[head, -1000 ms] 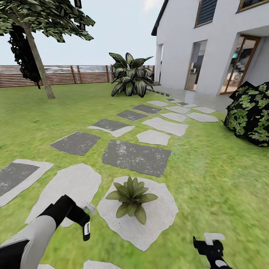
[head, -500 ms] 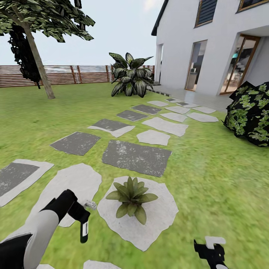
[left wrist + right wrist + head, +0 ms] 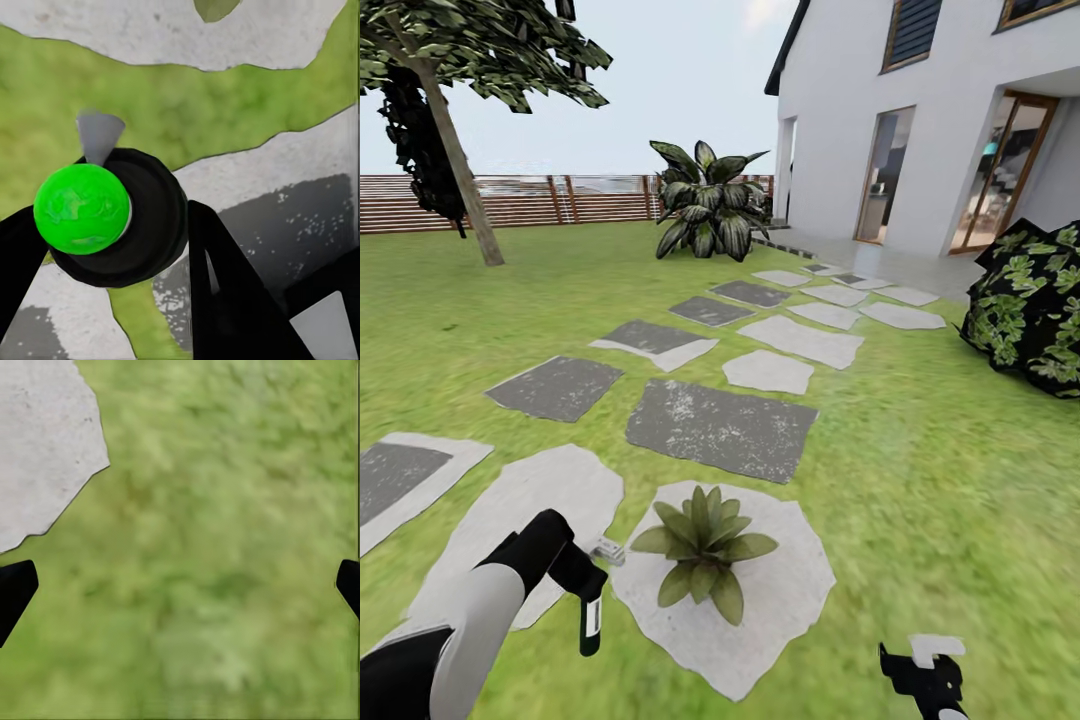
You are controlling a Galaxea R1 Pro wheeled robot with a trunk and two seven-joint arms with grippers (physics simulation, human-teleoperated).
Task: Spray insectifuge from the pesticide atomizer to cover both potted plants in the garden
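Observation:
My left gripper is shut on the pesticide atomizer, a slim whitish bottle with dark ends, held about upright over the grass. Its small grey nozzle points toward a potted plant, a low rosette of spiky green leaves on a pale stepping stone just right of the gripper. In the left wrist view, the atomizer's dark cap with its bright green mark sits between the black fingers. My right gripper hangs low at the right, and it stands open over lawn.
Grey and pale stepping stones lead across the lawn to the white house. A big striped-leaf plant stands by the slat fence, a tree at far left, a dark bush at right.
The whole view has shifted slightly, so the camera moved. My left gripper has lowered a little with the atomizer, which now hangs more upright. The right gripper sits slightly lower.

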